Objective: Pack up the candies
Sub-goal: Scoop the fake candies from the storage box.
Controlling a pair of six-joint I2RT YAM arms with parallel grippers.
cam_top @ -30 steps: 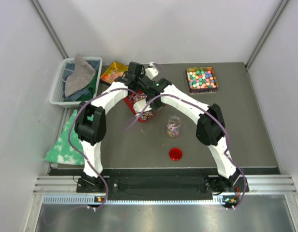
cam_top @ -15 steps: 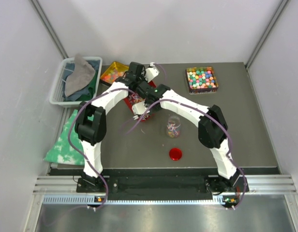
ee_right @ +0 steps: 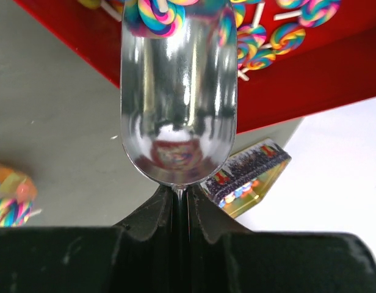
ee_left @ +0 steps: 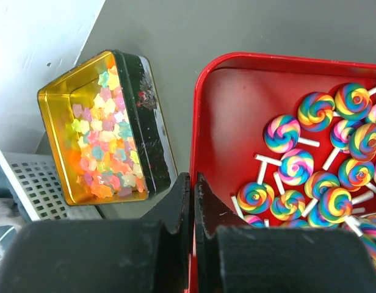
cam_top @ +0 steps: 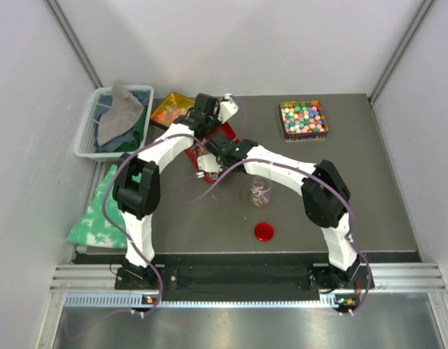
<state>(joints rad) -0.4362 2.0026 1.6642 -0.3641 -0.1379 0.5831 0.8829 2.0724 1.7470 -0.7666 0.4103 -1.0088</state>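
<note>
Gripping the metal scoop (ee_right: pixel 179 110) by its handle, the right gripper (ee_right: pixel 180 198) aims the bowl lengthwise into the red tray (ee_left: pixel 224 122), lollipops (ee_left: pixel 281 133) lying at its tip, while the left gripper (ee_left: pixel 192 189) clamps the tray's left rim and the jar (cam_top: pixel 261 190) stands near-right.

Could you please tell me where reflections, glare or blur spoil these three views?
Right wrist view: the metal scoop mirrors warped lollipops and red tray; left wrist view: the sweets in the gold tin look washed-out, and the left pincer is a dark, soft blur; top view: even light, but what is in the jar is too small to read.
</note>
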